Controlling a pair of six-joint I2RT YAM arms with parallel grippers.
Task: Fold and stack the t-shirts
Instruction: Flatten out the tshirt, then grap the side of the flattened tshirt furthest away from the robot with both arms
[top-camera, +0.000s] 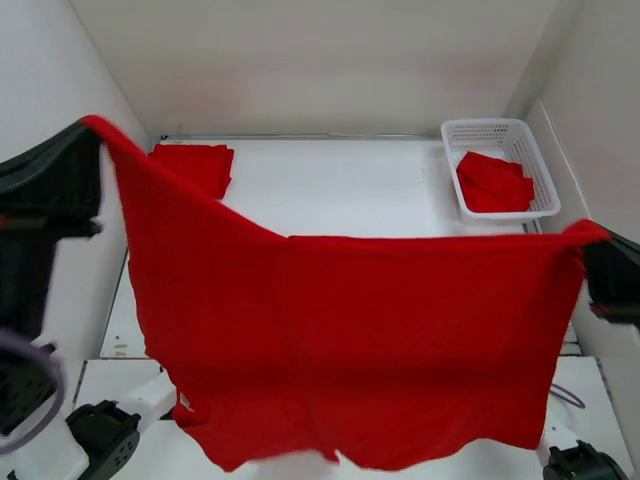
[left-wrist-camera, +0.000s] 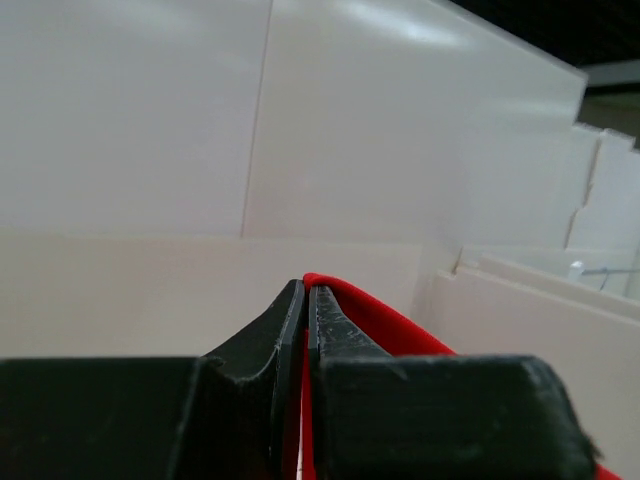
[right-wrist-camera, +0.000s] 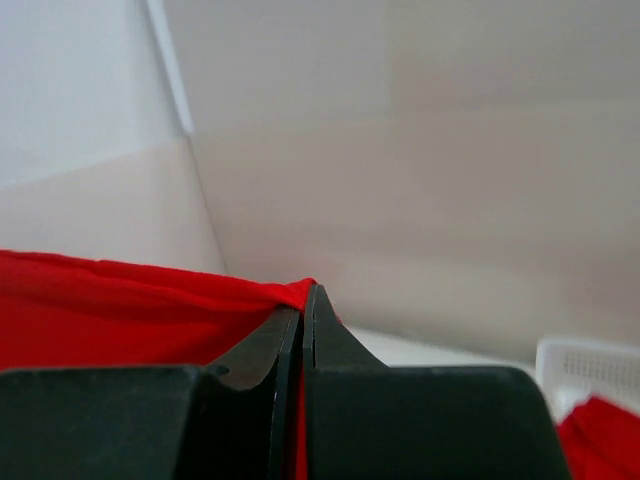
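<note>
So the red t-shirt (top-camera: 350, 340) is hanging stretched left-to-right — left gripper (left-wrist-camera: 305, 290) and right gripper (right-wrist-camera: 308, 292) each clamping tight on one top corner.

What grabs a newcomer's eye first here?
A red t-shirt hangs spread across the overhead view's foreground, pinched at its upper corners by the left gripper and right gripper. Behind it, a folded red shirt lies at far left, and more red cloth sits in the white mesh basket at far right.
</note>
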